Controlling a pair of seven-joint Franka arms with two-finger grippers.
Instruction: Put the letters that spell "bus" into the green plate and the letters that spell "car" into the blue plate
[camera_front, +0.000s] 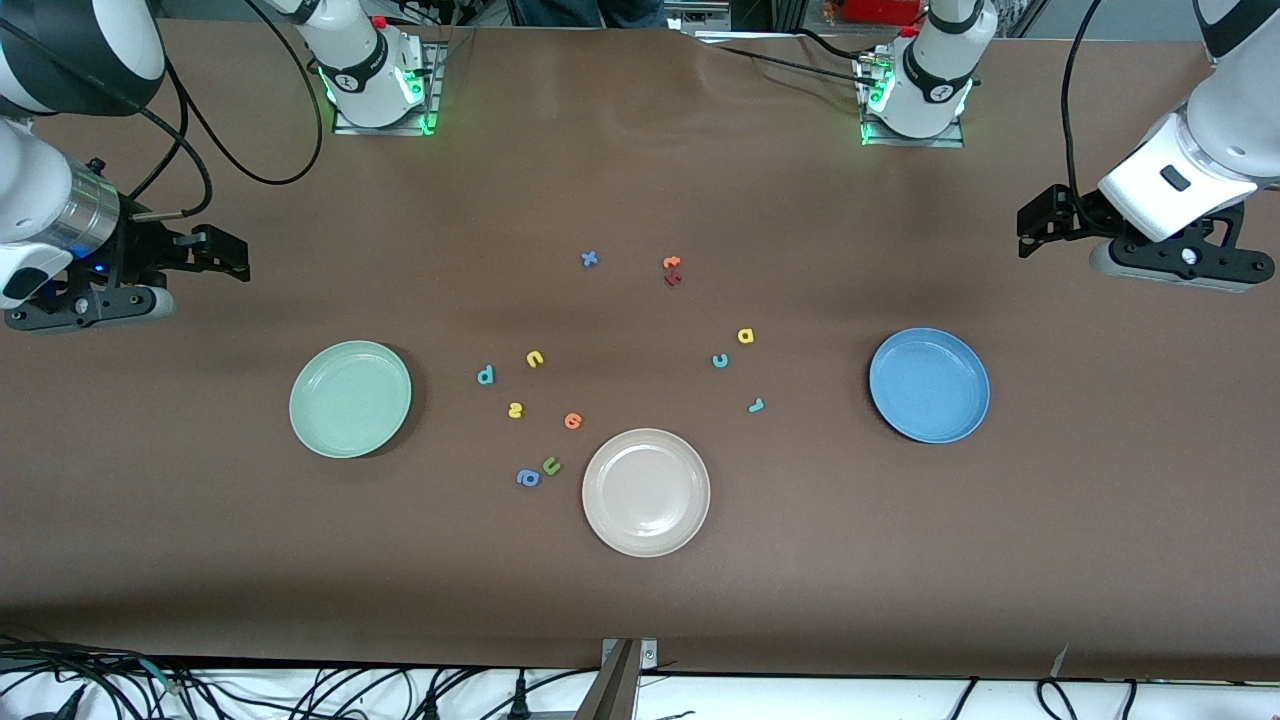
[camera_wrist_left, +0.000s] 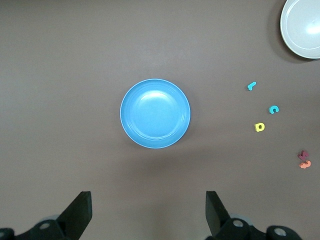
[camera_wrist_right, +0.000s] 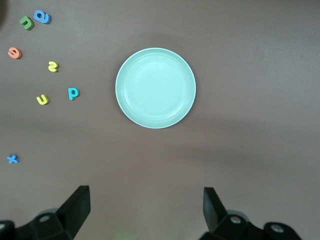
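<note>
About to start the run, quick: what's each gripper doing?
Left gripper: open, empty, above the blue plate.
Right gripper: open, empty.

Showing pale mint on the green plate (camera_front: 349, 399), medium blue on the blue plate (camera_front: 929, 385), cream on the beige plate (camera_front: 645, 491). Lying teal: b (camera_front: 486, 375), c (camera_front: 720, 360), r (camera_front: 756, 405); yellow: u (camera_front: 535, 358), s (camera_front: 515, 410), a (camera_front: 745, 336)

Green plate (camera_front: 350, 399) centre-left and blue plate (camera_front: 929, 385) centre-right, both empty; teal b (camera_front: 486, 375), yellow u (camera_front: 535, 358), yellow s (camera_front: 515, 409), teal c (camera_front: 720, 360), yellow a (camera_front: 745, 336) and teal r (camera_front: 756, 405) lie flat between them.
</note>
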